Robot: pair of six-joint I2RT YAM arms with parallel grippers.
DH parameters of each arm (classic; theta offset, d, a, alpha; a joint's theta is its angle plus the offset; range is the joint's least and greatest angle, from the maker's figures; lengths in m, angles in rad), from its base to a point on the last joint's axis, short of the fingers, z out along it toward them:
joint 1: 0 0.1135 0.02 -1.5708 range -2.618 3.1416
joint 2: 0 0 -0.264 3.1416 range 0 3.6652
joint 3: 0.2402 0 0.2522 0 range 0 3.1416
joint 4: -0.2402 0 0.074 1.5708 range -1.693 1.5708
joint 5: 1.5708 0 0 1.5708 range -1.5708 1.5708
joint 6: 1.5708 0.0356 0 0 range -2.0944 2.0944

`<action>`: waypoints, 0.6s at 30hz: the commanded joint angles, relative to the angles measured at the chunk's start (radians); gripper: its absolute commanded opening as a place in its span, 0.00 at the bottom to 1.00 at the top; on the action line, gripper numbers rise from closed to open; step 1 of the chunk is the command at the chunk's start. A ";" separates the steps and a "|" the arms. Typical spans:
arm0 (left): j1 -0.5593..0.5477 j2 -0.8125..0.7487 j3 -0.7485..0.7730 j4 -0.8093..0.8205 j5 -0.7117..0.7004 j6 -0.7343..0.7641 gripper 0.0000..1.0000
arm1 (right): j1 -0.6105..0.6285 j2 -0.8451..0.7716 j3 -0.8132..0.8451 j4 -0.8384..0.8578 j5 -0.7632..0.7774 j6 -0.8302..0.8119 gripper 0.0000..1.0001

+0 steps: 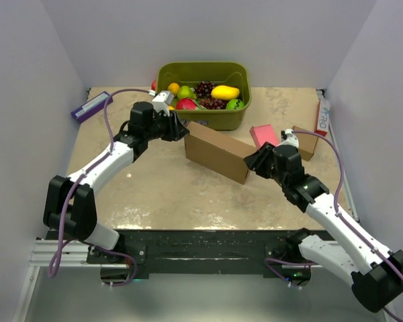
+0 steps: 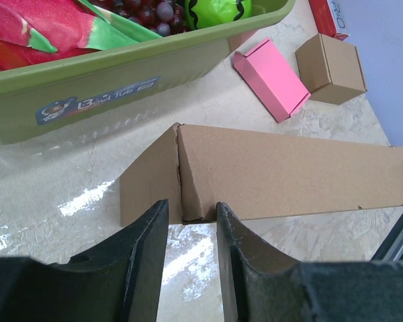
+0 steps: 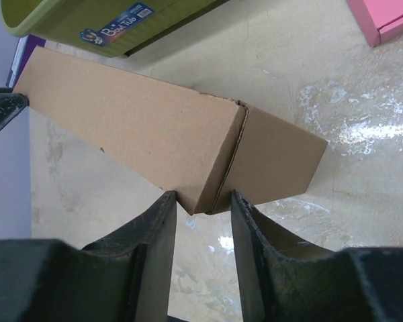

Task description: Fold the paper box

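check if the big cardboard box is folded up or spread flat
Folded up: the paper box forms a long raised block, not a flat sheet. Whether its ends are tucked shut, cannot tell.

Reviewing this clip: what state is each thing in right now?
paper box: folded into a long block, lying flat
left gripper: fingers astride one end corner, grip unclear
right gripper: fingers astride the other end, grip unclear
tub: holds fruit
small box: closed
pink block: lying flat
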 commanded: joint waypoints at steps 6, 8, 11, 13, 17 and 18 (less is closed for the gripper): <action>0.013 0.028 -0.012 -0.062 -0.022 0.023 0.38 | -0.008 0.051 0.072 -0.171 0.009 -0.045 0.71; 0.013 0.031 -0.012 -0.062 -0.019 0.023 0.38 | -0.009 0.062 0.120 -0.189 0.016 -0.056 0.73; 0.013 0.029 -0.012 -0.062 -0.022 0.023 0.38 | -0.008 0.068 0.175 -0.206 0.030 -0.062 0.73; 0.013 0.028 -0.011 -0.063 -0.024 0.023 0.38 | -0.008 0.063 0.204 -0.211 0.032 -0.065 0.73; 0.013 0.026 -0.009 -0.066 -0.025 0.027 0.37 | -0.008 0.066 0.235 -0.237 0.065 -0.074 0.73; 0.015 0.025 -0.009 -0.066 -0.025 0.027 0.37 | -0.009 0.065 0.237 -0.242 0.073 -0.076 0.73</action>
